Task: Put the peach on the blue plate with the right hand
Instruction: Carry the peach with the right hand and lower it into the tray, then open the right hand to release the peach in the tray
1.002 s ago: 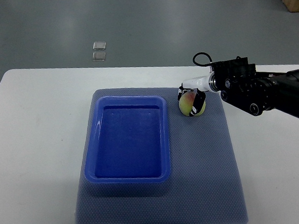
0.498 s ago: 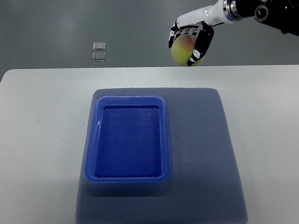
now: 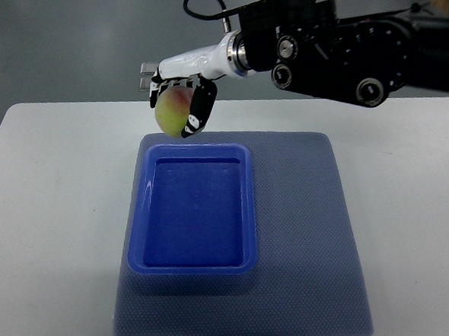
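The right hand [image 3: 177,100], fingers curled around the peach [image 3: 171,109], holds it in the air over the far edge of the blue plate [image 3: 140,208] on the tabletop [image 3: 54,203].

The peach [image 3: 171,110] was yellow-green with a pink-red blush. The right hand [image 3: 179,97] was white with black fingertips, on a black arm [image 3: 339,45] with silvery round fittings. The plate [image 3: 194,208] was a strong, glossy blue. Under it lay a duller grey-blue mat [image 3: 311,242] with a fine dotted weave, on a plain white table [image 3: 54,203]. The floor [image 3: 80,30] was grey.
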